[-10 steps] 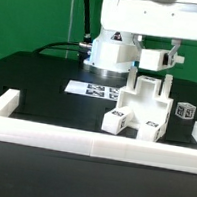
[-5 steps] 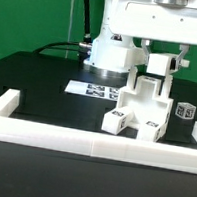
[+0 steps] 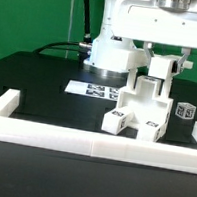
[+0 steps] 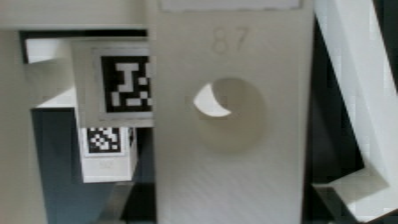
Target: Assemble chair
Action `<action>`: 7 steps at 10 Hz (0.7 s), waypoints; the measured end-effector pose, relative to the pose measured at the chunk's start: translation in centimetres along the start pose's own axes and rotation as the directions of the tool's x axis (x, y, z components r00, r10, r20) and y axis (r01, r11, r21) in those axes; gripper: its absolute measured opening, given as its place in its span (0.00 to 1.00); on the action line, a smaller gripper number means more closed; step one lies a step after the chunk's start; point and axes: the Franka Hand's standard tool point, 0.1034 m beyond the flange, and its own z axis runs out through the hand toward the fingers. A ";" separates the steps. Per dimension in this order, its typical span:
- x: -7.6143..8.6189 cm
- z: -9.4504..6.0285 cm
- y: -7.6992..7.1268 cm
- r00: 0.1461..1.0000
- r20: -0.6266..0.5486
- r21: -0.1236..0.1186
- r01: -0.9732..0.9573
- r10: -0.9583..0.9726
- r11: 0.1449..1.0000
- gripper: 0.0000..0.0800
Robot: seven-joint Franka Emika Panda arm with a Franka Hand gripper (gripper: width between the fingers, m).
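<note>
The partly built chair (image 3: pixel 141 107) is a chunky white block structure with square tags, standing just behind the front rail. My gripper (image 3: pixel 165 57) is shut on a small white chair part (image 3: pixel 163 69) and holds it right above the structure's tallest post. In the wrist view this held part (image 4: pixel 231 150) is a flat white slab with a round hole (image 4: pixel 228 100), filling the middle of the picture. Tagged faces of the structure (image 4: pixel 125 85) show beside it. The fingers are mostly hidden by the slab.
A long white border rail (image 3: pixel 81 143) runs along the front and turns back at both ends. The marker board (image 3: pixel 96 89) lies flat behind the chair. A small tagged white cube (image 3: pixel 185 113) sits at the exterior view's right. The arm's white base (image 3: pixel 114 53) stands at the back.
The gripper has carried the held part a little lower and toward the exterior view's right, closer to the top of the structure. Nothing else moved.
</note>
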 end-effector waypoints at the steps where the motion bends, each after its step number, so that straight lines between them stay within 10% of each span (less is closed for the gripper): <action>1: 0.0 0.0 0.0 1.000 0.000 0.000 0.001 -0.001 1.000 0.36; 7: 0.0 0.1 -0.3 1.000 -0.003 0.001 0.005 -0.005 1.000 0.36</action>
